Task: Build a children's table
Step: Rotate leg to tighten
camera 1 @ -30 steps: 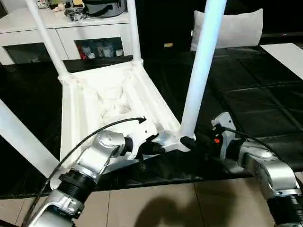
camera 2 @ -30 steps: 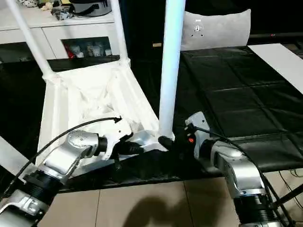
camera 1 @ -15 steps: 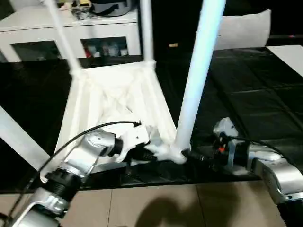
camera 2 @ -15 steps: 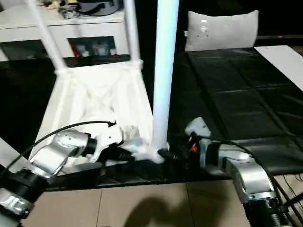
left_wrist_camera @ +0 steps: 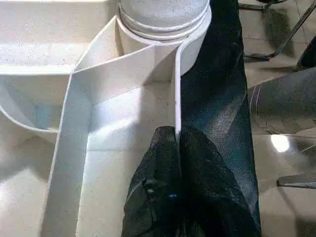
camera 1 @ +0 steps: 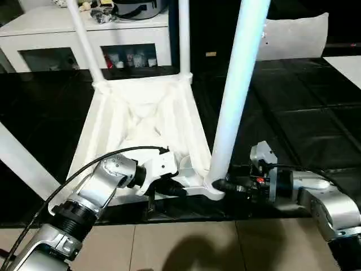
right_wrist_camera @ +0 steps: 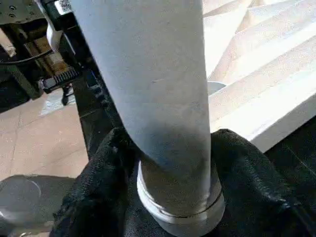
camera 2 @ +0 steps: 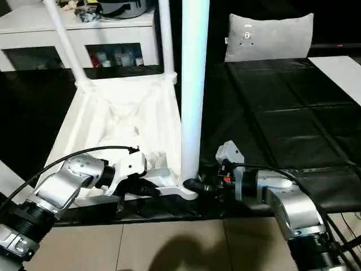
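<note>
Where the right pincer (right_wrist_camera: 168, 197) wraps the leg (right_wrist_camera: 148, 89), its socket is visible.

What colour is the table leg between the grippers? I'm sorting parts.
White leg; right eye view.

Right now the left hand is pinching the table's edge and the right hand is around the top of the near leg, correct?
Not quite. The right hand is around the base of the near leg, at its socket, as the right wrist view shows. The left hand does pinch the table's edge.
</note>
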